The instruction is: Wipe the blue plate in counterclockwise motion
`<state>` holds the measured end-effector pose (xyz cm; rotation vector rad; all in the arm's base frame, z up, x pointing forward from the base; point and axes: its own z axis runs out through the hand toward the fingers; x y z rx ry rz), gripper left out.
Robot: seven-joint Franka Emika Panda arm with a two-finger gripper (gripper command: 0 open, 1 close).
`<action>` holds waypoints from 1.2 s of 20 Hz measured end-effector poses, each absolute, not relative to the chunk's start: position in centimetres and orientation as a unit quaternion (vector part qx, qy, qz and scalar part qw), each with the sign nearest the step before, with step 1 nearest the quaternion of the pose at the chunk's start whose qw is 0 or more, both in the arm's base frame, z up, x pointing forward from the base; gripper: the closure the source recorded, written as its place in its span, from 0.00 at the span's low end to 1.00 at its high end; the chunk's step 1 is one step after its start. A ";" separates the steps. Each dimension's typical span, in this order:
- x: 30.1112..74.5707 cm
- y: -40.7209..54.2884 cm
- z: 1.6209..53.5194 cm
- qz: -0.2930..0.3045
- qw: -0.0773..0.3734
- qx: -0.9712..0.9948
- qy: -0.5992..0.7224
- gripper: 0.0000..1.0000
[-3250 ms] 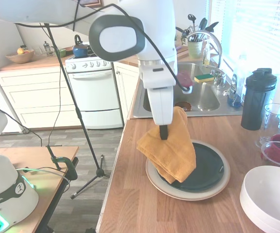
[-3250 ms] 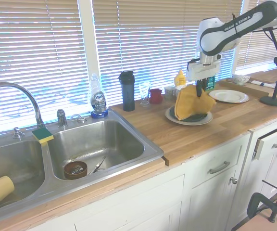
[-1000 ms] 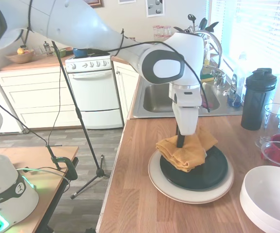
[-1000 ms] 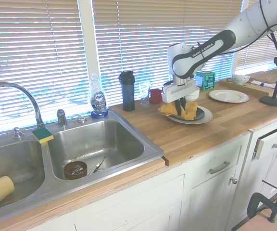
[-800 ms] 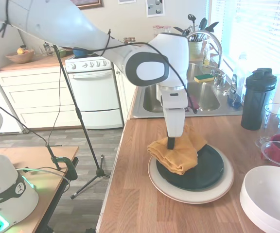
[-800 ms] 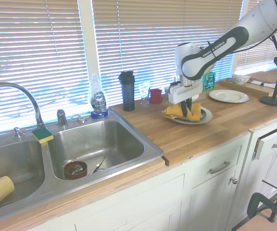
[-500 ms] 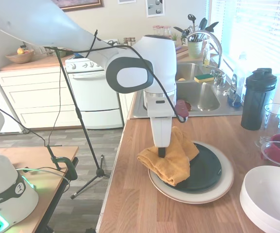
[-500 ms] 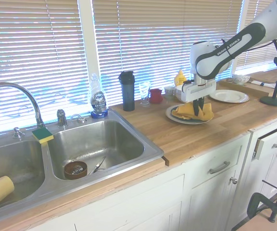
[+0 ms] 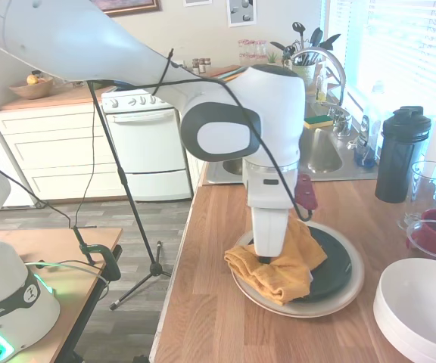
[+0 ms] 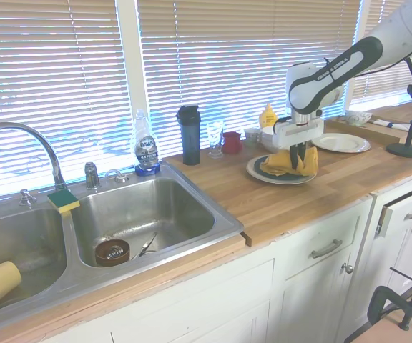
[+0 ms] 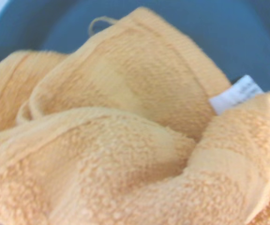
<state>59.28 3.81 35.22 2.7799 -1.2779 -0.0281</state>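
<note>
Gripper point(image 9: 264, 259) pointing straight down, clamped on orange towel point(image 9: 278, 266) bunched over near edge of blue plate point(image 9: 333, 266). Blue plate sits on cream plate point(image 9: 352, 287), wood counter point(image 9: 218, 318), white bowl point(image 9: 422, 306) beside, sink point(image 10: 138, 214) further along.

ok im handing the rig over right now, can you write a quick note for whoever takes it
Gripper: shut on the orange towel, pressing it down onto the blue plate.
Blue plate sits on a larger cream plate on the wooden counter, white bowl beside it.
Towel bunched over the plate's side away from the window; the window side shows bare.
Done: towel gripped and in contact with the plate.
Left: carry the wipe round counterclockwise. How much is wiped cannot be told.
</note>
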 end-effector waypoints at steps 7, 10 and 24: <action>61.6 7.3 36.6 -0.009 0.046 0.915 -0.401 1.00; 61.4 10.1 37.2 0.000 0.052 0.919 -0.391 1.00; 54.3 12.5 36.3 0.041 0.053 0.925 -0.374 1.00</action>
